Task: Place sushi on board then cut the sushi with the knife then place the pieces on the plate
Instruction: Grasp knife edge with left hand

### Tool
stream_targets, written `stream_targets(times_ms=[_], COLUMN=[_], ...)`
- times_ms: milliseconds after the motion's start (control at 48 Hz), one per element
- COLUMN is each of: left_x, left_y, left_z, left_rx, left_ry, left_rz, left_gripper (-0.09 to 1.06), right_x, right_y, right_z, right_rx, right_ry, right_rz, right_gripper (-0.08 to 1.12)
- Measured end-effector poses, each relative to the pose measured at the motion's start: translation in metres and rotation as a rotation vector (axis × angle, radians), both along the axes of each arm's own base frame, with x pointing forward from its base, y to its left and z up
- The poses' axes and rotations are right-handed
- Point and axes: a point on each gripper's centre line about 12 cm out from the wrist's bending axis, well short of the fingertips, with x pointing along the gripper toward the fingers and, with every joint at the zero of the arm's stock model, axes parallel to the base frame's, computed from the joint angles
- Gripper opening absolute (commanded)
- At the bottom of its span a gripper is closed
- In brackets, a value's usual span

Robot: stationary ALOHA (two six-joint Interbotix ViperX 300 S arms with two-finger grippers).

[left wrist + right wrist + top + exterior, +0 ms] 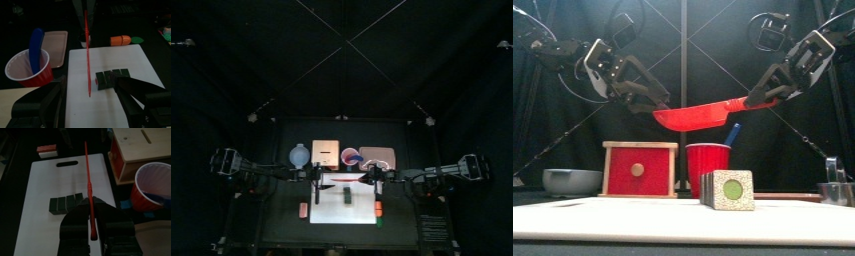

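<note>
1. Over the table's middle, in the top view, both arms meet above the white cutting board (pixel 345 212). The wooden box (pixel 326 152) and the pink tray (pixel 376 156) stand behind the board.
2. Front view:
   - The right gripper (pixel 760 100) is clamped on the handle end of the red knife (pixel 700 115), which it holds level in the air above the red cup (pixel 708 160).
   - The left gripper (pixel 651 103) is at the blade's tip.
   - The sushi roll (pixel 727 190) stands on the board in front of the cup, which holds the blue knife (pixel 731 134).
3. Left wrist view: the jaws stand wide apart with the red knife's tip between them, seen edge-on. It seems clear of both, though contact is hard to judge. The sushi roll lies on the board just beside the blade's line.
4. Right wrist view: the jaws are closed on the red knife's handle. The sushi roll's blocks sit joined on the board below.
</note>
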Motion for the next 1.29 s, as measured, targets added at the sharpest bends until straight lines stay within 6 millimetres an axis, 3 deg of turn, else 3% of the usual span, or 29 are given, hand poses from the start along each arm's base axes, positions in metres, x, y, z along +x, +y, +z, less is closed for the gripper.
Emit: stream_targets(times_ms=[312, 1292], left_x=[0.006, 0.01], left_y=[0.0, -0.004], left_z=[-0.01, -0.017], left_rx=[-0.019, -0.009], left_ry=[0.03, 0.046], left_rz=[0.016, -0.001], left_gripper=[0.91, 0.46], right_x=[0.002, 0.001], right_y=[0.0, 0.004], right_z=[0.0, -0.005], right_rx=[-0.001, 0.053], right_ry=[-0.015, 0.001], right_rz=[-0.001, -0.021], right_gripper=[0.39, 0.39])
